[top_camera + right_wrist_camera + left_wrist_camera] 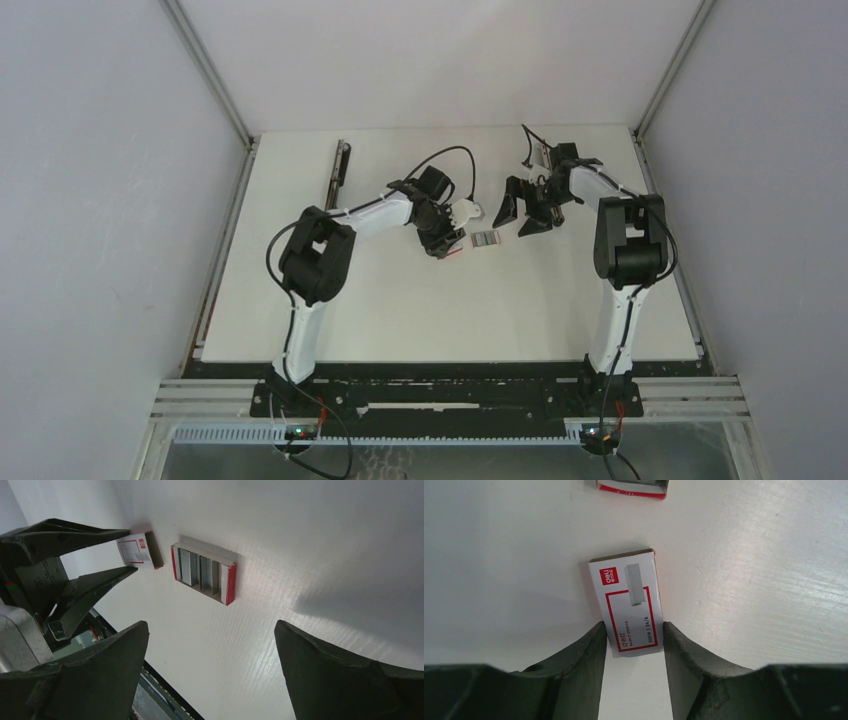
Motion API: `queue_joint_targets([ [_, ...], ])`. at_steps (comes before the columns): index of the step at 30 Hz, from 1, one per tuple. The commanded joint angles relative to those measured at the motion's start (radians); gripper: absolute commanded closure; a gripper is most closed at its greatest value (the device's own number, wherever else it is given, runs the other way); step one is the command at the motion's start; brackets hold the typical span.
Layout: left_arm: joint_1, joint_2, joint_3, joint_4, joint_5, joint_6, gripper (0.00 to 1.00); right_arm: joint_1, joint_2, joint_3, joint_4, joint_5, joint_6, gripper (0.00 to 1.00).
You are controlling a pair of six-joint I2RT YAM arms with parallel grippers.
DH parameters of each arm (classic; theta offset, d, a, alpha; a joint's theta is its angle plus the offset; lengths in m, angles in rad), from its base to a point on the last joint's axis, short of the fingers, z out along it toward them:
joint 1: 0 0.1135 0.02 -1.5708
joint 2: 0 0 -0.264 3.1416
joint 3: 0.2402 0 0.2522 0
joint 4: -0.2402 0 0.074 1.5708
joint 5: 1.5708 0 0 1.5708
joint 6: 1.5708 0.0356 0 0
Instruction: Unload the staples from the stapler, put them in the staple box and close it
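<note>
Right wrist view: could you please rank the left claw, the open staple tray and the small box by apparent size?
1. left claw
2. open staple tray
3. small box
The claw's rear part is nearer the camera, which may inflate it.

The small box lies on the table near its middle, and its end is between the two fingers of the left gripper. Just to the right of it lies the tray, with the staples inside. Further right is the right gripper, apart from the tray. A long bar lies at the far left.
</note>
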Motion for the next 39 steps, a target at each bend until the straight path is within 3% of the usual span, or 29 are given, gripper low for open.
queue_joint_targets([
  [1, -0.028, 0.046, 0.067, -0.096, 0.012, 0.048, 0.51, 0.009, 0.003, 0.045, 0.052, -0.002, 0.076, 0.05],
  [8, -0.062, 0.051, 0.084, -0.075, -0.018, 0.034, 0.50, -0.019, 0.062, 0.061, 0.084, -0.044, 0.162, 0.24],
  [20, -0.076, 0.064, 0.146, -0.083, -0.061, 0.031, 0.49, 0.022, 0.069, 0.047, 0.070, 0.051, 0.135, 0.33],
  [28, -0.075, 0.060, 0.135, -0.082, -0.065, 0.039, 0.49, 0.042, 0.081, 0.043, 0.076, 0.088, 0.125, 0.53],
  [39, -0.074, 0.062, 0.155, -0.109, -0.038, 0.072, 0.49, 0.074, 0.085, 0.052, 0.077, 0.181, 0.107, 0.66],
])
